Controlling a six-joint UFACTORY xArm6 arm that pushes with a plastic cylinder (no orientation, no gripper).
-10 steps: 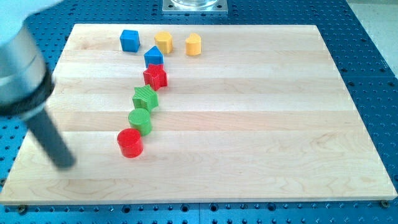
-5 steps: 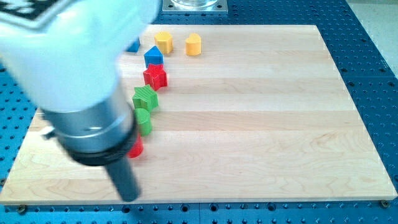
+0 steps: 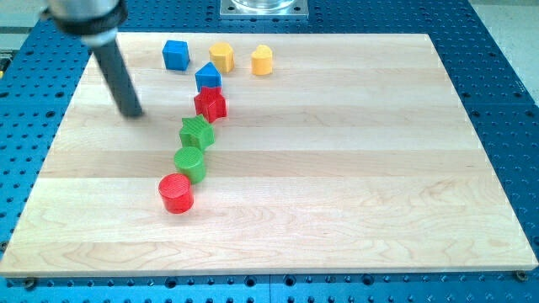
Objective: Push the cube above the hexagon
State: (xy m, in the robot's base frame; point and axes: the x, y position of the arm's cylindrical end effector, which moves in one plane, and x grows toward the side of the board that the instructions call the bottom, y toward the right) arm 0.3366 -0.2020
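Note:
The blue cube (image 3: pixel 175 54) sits near the board's top left. A yellow hexagon-like block (image 3: pixel 221 56) lies just to its right, with a small gap between them. My tip (image 3: pixel 132 112) is moving fast just over the board below and left of the cube, level with the red star (image 3: pixel 210 103) and well to its left. The tip touches no block.
A second yellow block (image 3: pixel 262 61) lies right of the hexagon. A blue block with a pointed top (image 3: pixel 208 77), the red star, a green star (image 3: pixel 197 132), a green cylinder (image 3: pixel 190 163) and a red cylinder (image 3: pixel 176 193) form a line running down and left. The wooden board (image 3: pixel 354 168) lies on a blue perforated table.
My arm has swung from the view's bottom left up to the upper left, and the tip is now left of the red star. No block has moved.

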